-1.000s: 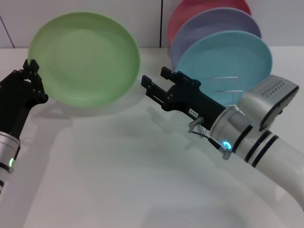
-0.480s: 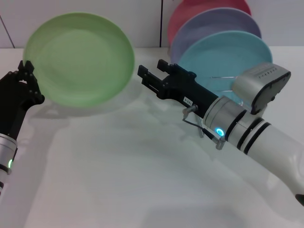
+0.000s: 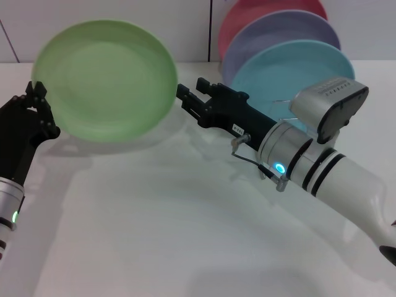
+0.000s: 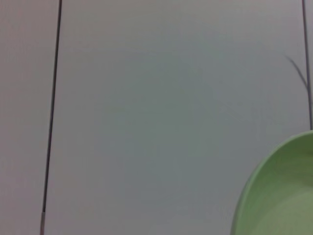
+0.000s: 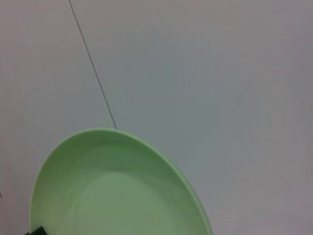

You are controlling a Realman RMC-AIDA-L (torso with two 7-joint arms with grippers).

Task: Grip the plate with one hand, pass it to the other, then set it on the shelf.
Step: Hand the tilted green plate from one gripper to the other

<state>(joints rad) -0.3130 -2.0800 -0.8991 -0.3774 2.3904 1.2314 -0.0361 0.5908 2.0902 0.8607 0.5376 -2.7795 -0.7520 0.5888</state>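
The left end effector (image 3: pixel 38 106) is clamped on the left rim of the light green plate (image 3: pixel 104 79), holding it tilted above the white tabletop (image 3: pixel 173 235). The plate's shadow lies on the tabletop just under it. The right end effector (image 3: pixel 189 100) reaches toward the plate's right rim with its black fingers (image 3: pixel 199 85) spread apart; its tips are just beside the rim, and whether they touch cannot be told. Behind the right end effector stand three more plates, one in front of another: a turquoise plate (image 3: pixel 297 71) nearest, a lavender plate (image 3: pixel 278 31) behind it, and a pink plate (image 3: pixel 244 15) at the back. One silver wire shelf (image 3: pixel 286 102) shows in front of the turquoise plate, partly hidden by the right arm. Both wrist views show the green plate's rim against a plain wall.
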